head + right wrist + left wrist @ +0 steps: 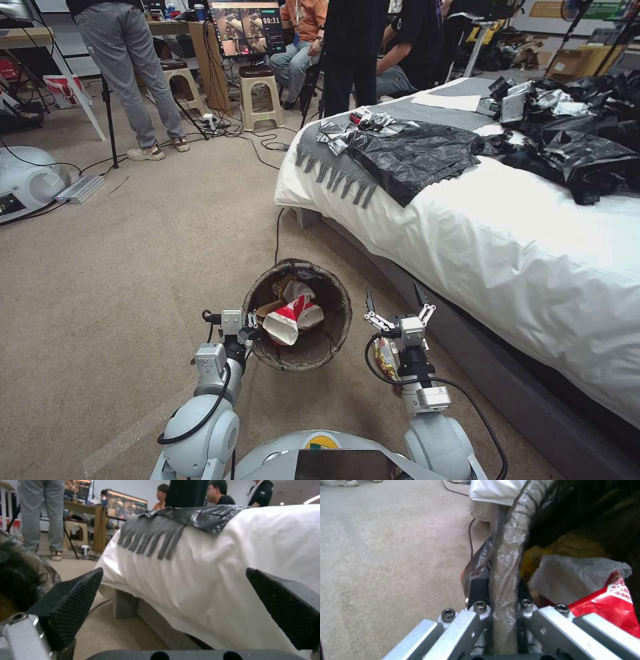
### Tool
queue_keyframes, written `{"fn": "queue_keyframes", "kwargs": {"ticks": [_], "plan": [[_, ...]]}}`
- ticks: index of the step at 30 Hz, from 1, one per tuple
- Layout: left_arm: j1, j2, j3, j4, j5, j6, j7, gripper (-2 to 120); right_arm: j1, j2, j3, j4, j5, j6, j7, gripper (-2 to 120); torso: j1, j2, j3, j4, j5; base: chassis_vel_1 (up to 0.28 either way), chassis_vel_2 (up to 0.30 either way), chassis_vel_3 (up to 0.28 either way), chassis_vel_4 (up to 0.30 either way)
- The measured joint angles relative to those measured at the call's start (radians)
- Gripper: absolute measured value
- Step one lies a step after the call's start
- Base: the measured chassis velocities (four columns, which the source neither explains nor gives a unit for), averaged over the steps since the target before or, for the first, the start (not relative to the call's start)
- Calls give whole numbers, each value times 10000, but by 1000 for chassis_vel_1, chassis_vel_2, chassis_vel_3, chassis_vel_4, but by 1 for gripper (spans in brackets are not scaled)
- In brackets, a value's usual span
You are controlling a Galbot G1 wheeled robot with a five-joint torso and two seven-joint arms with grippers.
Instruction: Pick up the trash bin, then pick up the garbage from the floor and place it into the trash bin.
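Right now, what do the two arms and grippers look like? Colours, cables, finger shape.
Both arms are pale grey-white with rounded joint housings and square silver wrist blocks; a black cable loops along each. The left gripper has silver aluminium linkage bars with hex bolts and black pads. The right gripper has silver links and pointed black textured fingers.

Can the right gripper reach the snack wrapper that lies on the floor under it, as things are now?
Probably yes. The right gripper is open, and the foil snack wrapper lies on the carpet just beneath its wrist, with nothing over it. The trash bin, clamped at its rim by the left gripper, stands beside it, apart.
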Motion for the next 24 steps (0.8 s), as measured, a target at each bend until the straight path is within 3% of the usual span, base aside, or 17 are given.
{"fn": "queue_keyframes", "kwargs": {"ticks": [18,24], "plan": [[-7,-6,-20,30,111,-34,44,0,588,-326,321,-209,742,-680,-75,100,0,0,0,4,0,0,0,0,0],[-13,-4,-40,44,113,-51,44,0,1016,-716,194,-693,2046,-1651,-150,100,0,0,0,4,0,0,0,0,0]]}}
